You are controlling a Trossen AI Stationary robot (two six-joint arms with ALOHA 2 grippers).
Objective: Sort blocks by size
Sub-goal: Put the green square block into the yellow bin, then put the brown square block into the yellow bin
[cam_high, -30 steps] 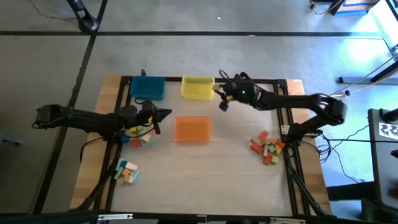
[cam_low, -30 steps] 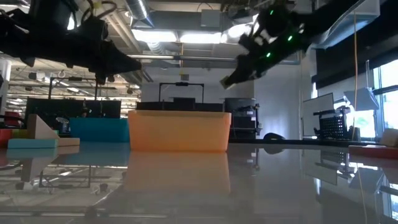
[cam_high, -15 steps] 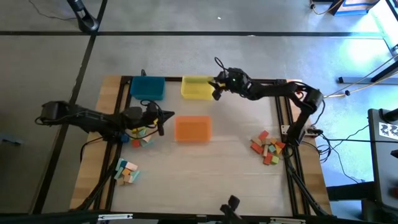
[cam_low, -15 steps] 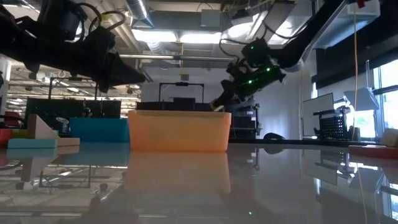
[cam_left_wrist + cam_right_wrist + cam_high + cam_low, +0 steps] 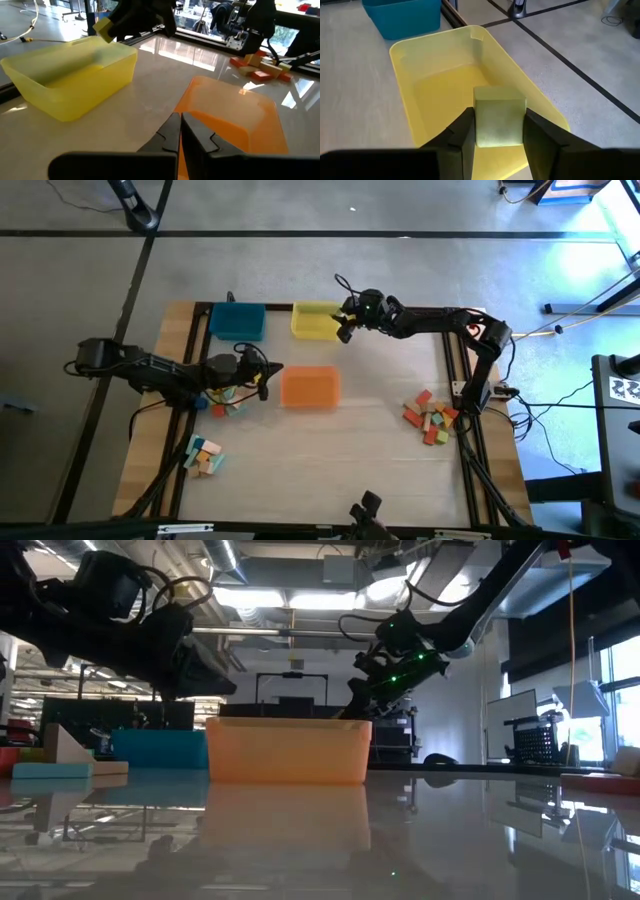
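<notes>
The right end effector [image 5: 495, 131] hangs over the yellow tray [image 5: 440, 65], its two dark fingers [image 5: 462, 137] pressed on the flat sides of a pale yellow-green block [image 5: 499, 116], a smooth squarish piece that sits just above the tray's open hollow. In the high view this end effector [image 5: 347, 318] is at the 3 o'clock rim of the yellow tray [image 5: 313, 320], toward 12 o'clock on the worktop [image 5: 370, 450].

The yellow tray is a translucent, glossy rectangular tub with rounded corners. A blue tray [image 5: 237, 319] of the same build stands at its 9 o'clock, and an orange tray [image 5: 310, 387] lies at its 6 o'clock, near the worktop's middle.

The left end effector [image 5: 262, 373] is pinched fully together and carries nothing, just at the 9 o'clock side of the orange tray. Beneath its arm lies a small cluster of mixed-colour blocks [image 5: 224, 399]. A second heap [image 5: 204, 457] sits toward 7 o'clock, and a mostly red and orange pile [image 5: 431, 418] rests toward 4 o'clock, angular wooden pieces lying jumbled together.
</notes>
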